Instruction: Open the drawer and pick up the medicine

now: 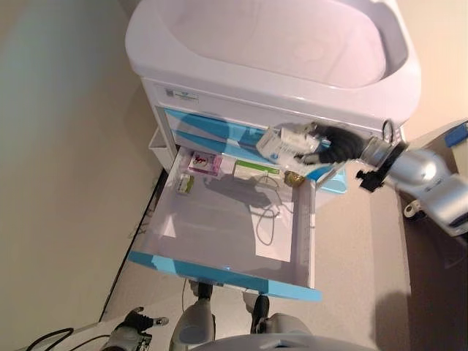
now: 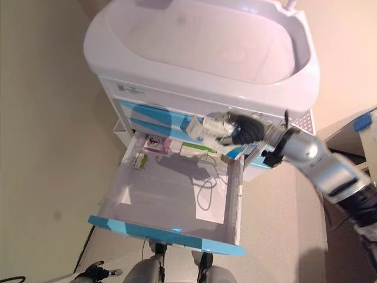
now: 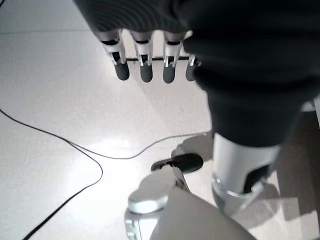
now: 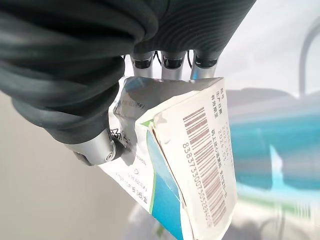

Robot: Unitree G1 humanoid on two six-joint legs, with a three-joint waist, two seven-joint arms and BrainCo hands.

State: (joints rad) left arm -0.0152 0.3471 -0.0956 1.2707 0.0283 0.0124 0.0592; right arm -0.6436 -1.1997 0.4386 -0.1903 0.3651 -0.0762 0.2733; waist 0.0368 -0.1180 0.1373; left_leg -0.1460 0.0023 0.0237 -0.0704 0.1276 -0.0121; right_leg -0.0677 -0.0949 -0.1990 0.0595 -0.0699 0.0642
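Observation:
The white cabinet's lowest drawer (image 1: 219, 274) with a blue front is pulled wide open. My right hand (image 1: 333, 146) hovers above its back end, shut on a white and blue medicine box (image 1: 281, 140), which the right wrist view shows as a barcoded box (image 4: 192, 165) pinched between thumb and fingers. Inside the drawer's back lie a pink box (image 1: 205, 162), a white and green box (image 1: 256, 169), a small yellow-green pack (image 1: 184, 183) and a brown bottle (image 1: 295, 178). My left hand (image 3: 145, 65) hangs low beside the floor, fingers straight, holding nothing.
The cabinet (image 1: 270, 58) has a wide white tray top and two shut blue drawers (image 1: 205, 131) above the open one. A thin looped shadow lies in the drawer. A beige wall runs along the left; another unit (image 1: 457, 135) stands at the right.

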